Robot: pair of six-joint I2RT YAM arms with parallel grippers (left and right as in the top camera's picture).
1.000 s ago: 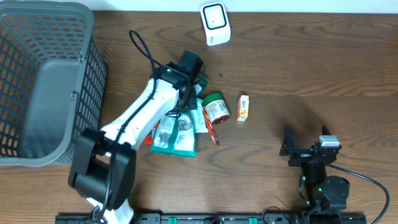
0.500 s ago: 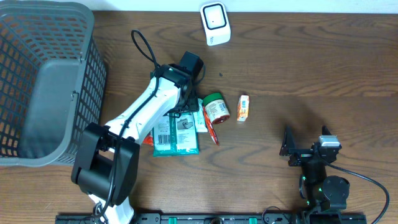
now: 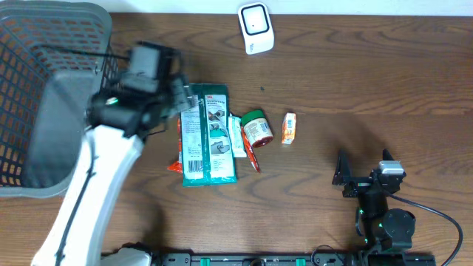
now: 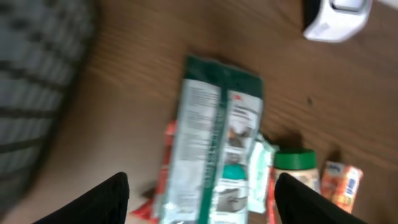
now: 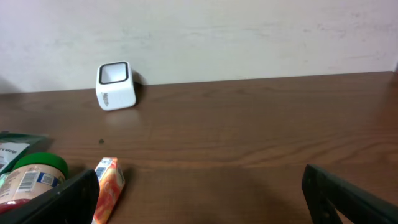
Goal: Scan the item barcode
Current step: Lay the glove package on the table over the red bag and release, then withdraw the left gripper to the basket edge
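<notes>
Risk starts low in the overhead frame: the right gripper (image 3: 341,176) sits at lower right, fingers wide and empty, well apart from everything. Mid-frame, the flat green printed package (image 3: 209,133) lies barcode-up on the brown wooden table (image 3: 369,89), overlapping a red-orange packet (image 3: 175,164) and near the green-lidded jar (image 3: 257,127). The left gripper (image 3: 183,100) hovers at its upper left edge, fingers wide, holding nothing. A pinch there may catch the neighbouring packet or let the pack sag, hiding its code from the white box-shaped scanner (image 3: 255,28) at top centre.
</notes>
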